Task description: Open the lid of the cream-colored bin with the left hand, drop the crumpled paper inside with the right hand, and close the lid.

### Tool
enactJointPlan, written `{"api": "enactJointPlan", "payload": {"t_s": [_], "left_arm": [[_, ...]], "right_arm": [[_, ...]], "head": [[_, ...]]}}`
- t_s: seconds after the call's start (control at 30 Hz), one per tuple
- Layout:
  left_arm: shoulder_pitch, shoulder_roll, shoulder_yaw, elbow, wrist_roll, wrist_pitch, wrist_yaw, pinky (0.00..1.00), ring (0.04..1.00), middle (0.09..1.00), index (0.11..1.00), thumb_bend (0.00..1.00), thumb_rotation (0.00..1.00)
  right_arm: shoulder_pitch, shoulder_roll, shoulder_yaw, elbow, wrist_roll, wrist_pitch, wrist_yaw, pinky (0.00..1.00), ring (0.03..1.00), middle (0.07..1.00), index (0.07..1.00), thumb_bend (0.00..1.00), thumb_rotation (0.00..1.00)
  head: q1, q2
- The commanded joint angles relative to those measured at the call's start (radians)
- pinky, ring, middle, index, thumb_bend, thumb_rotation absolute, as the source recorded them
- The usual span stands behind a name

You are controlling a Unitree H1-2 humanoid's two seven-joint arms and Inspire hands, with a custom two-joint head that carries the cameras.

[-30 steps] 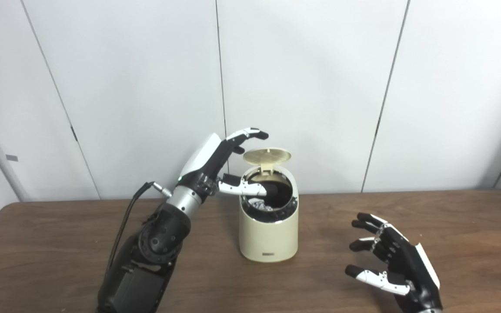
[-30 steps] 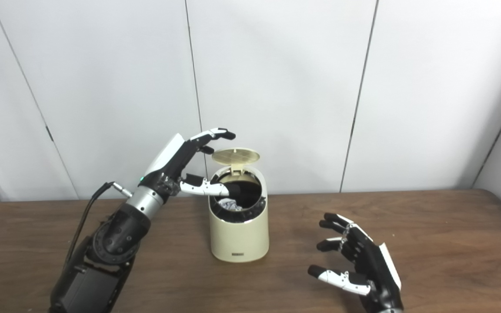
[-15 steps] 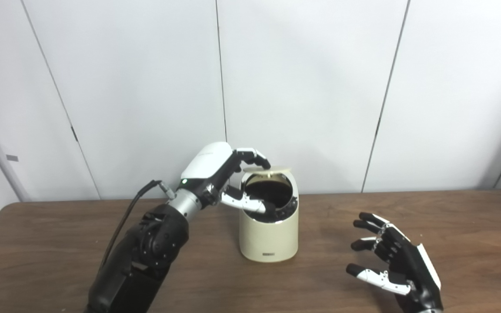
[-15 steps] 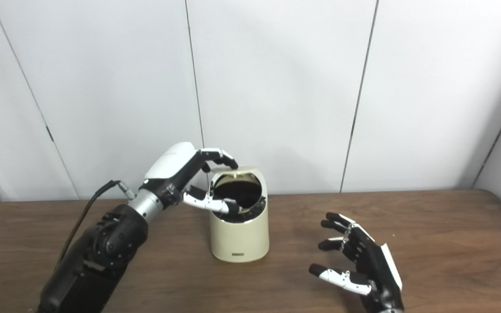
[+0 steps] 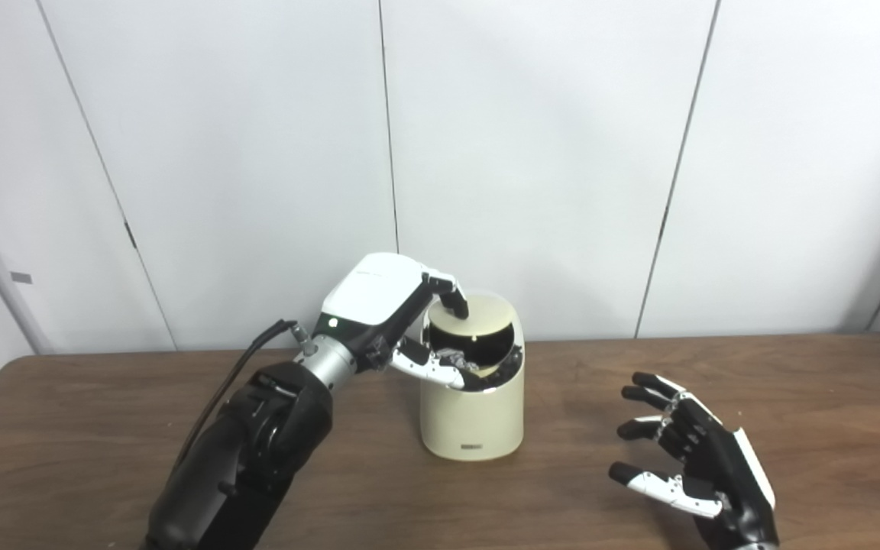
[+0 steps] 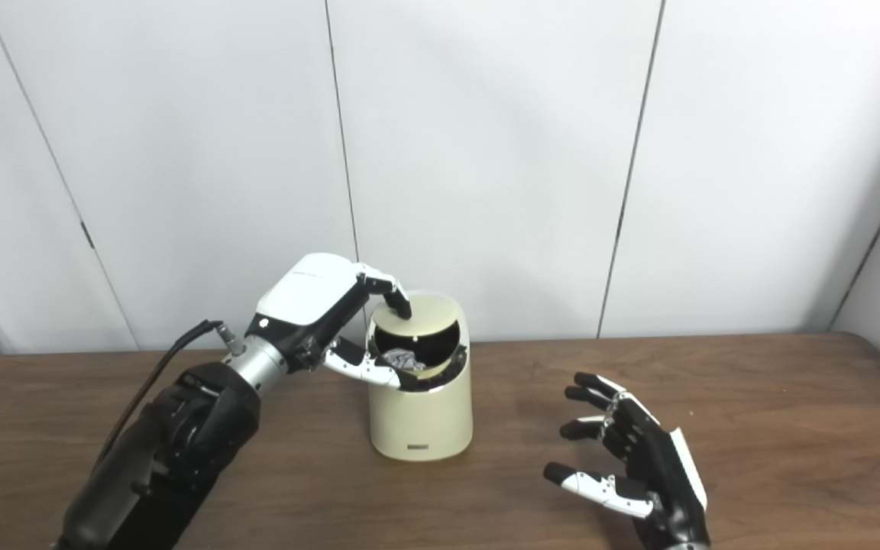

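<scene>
The cream-colored bin (image 5: 472,416) stands upright on the table's middle. Its round lid (image 5: 486,317) is tilted down over the opening, partly shut, with a dark gap at the front. Crumpled paper (image 6: 403,358) shows inside through that gap. My left hand (image 5: 394,309) reaches over the bin from the left, its fingertips (image 5: 457,304) pressing on the lid's top and its thumb (image 5: 432,370) lying along the front rim. It grips nothing. My right hand (image 5: 696,458) hovers open and empty near the table's front right, well apart from the bin.
The brown wooden table (image 5: 104,428) ends at a white panelled wall (image 5: 532,153) just behind the bin. A black cable (image 5: 234,374) runs from my left wrist down along the forearm.
My left hand has swung forward and down over the bin, pushing the lid from standing upright to nearly shut. The right hand has stayed still.
</scene>
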Motion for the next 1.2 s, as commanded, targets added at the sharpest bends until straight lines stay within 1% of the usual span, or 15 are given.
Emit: {"api": "enactJointPlan", "payload": {"t_s": [0.0, 0.13, 0.27, 0.4, 0.63, 0.73, 0.9, 1.03, 1.17], "left_arm": [[-0.041, 0.013, 0.012, -0.028, 0.003, -0.024, 0.019, 0.65, 0.755, 0.669, 0.633, 1.00, 0.49], [-0.034, 0.016, 0.009, -0.027, 0.006, -0.038, 0.023, 0.64, 0.753, 0.667, 0.640, 1.00, 0.51], [-0.023, 0.013, 0.012, -0.029, -0.002, -0.045, 0.016, 0.66, 0.768, 0.678, 0.657, 1.00, 0.54], [-0.014, 0.012, 0.014, -0.039, -0.008, -0.043, 0.005, 0.67, 0.779, 0.690, 0.673, 1.00, 0.50], [0.002, 0.011, 0.019, -0.058, -0.016, -0.039, -0.013, 0.69, 0.797, 0.708, 0.695, 1.00, 0.43], [0.006, 0.012, 0.017, -0.060, -0.016, -0.043, -0.016, 0.70, 0.798, 0.709, 0.699, 1.00, 0.43], [0.011, 0.015, 0.013, -0.059, -0.008, -0.049, -0.015, 0.68, 0.799, 0.703, 0.694, 1.00, 0.44], [0.015, 0.016, 0.010, -0.058, -0.005, -0.051, -0.016, 0.67, 0.801, 0.697, 0.691, 1.00, 0.44], [0.018, 0.016, 0.009, -0.056, -0.003, -0.049, -0.016, 0.66, 0.792, 0.695, 0.690, 1.00, 0.43]], "right_arm": [[-0.030, -0.003, -0.002, -0.028, 0.010, -0.041, -0.002, 0.59, 0.544, 0.743, 0.769, 0.73, 0.00], [-0.034, -0.007, 0.000, -0.016, -0.001, -0.054, -0.002, 0.58, 0.552, 0.735, 0.768, 0.74, 0.00], [-0.033, -0.003, 0.000, -0.023, 0.002, -0.043, -0.004, 0.59, 0.542, 0.732, 0.765, 0.74, 0.00], [-0.032, -0.001, 0.005, -0.038, -0.010, -0.030, -0.008, 0.61, 0.538, 0.725, 0.765, 0.75, 0.00], [-0.030, 0.002, 0.010, -0.053, -0.016, -0.020, -0.015, 0.57, 0.536, 0.718, 0.758, 0.75, 0.00], [-0.031, 0.002, 0.010, -0.052, -0.011, -0.020, -0.015, 0.57, 0.535, 0.718, 0.757, 0.75, 0.00], [-0.029, 0.006, 0.008, -0.062, -0.009, -0.003, -0.019, 0.61, 0.540, 0.718, 0.749, 0.76, 0.00], [-0.029, 0.004, 0.009, -0.067, -0.010, -0.003, -0.018, 0.57, 0.538, 0.723, 0.753, 0.74, 0.00], [-0.029, 0.001, 0.010, -0.068, -0.017, -0.005, -0.020, 0.59, 0.527, 0.730, 0.762, 0.72, 0.00]], "head": [[-0.002, 0.003], [-0.005, 0.006], [-0.006, 0.007], [-0.008, 0.013], [-0.016, 0.020], [-0.016, 0.025], [-0.016, 0.029], [-0.017, 0.031], [-0.019, 0.037]]}}
